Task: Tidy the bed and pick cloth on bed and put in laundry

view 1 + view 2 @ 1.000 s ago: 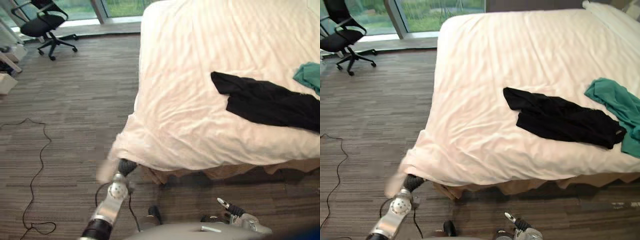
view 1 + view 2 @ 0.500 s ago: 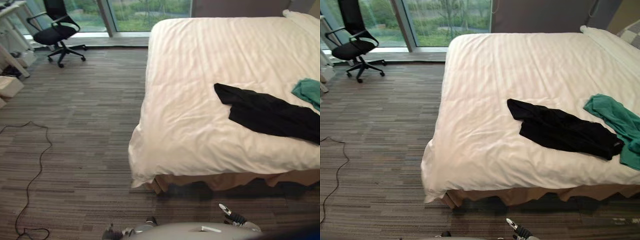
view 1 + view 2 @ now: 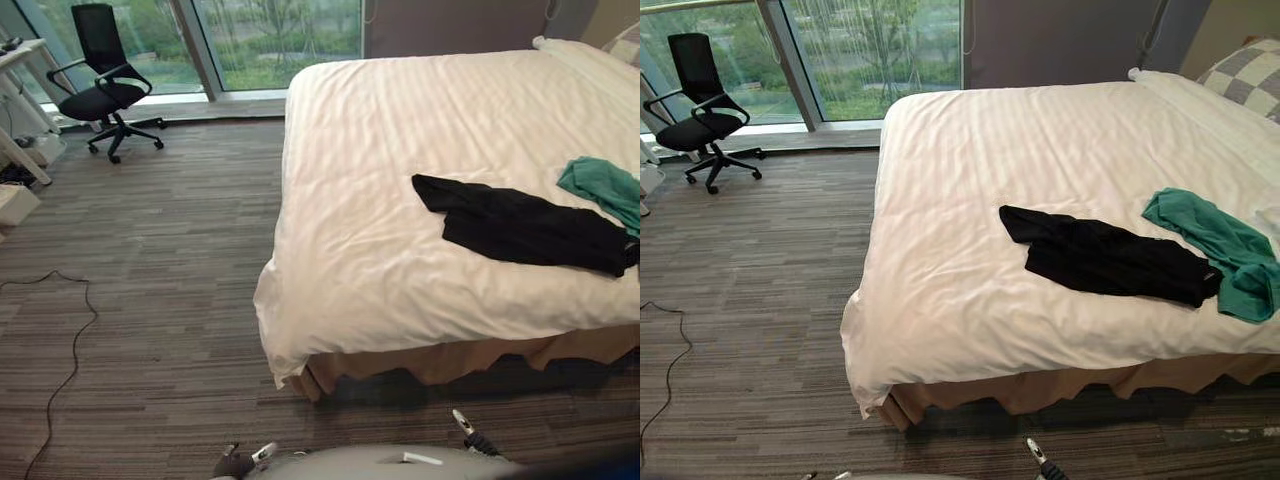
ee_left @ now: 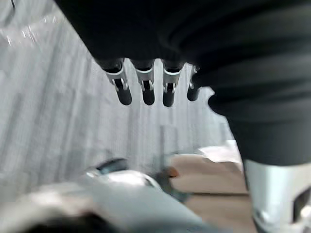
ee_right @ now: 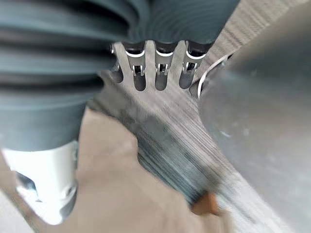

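Observation:
A black garment lies spread on the white duvet near the bed's foot edge. Beside it, further right, is a crumpled green cloth. The duvet's near left corner hangs over the bed's corner toward the floor. My left hand is low at the bottom of the view, well short of the bed. Its fingers are straight and hold nothing. My right hand is also low, below the bed's foot edge. Its fingers are straight and empty.
A black office chair stands by the windows at the far left, next to a white desk. A checkered pillow lies at the bed's head. Striped carpet runs along the bed's left side.
My left hand was up at the duvet's near left corner a second ago; it has dropped away and the corner now hangs free. The camera has tilted up toward the windows.

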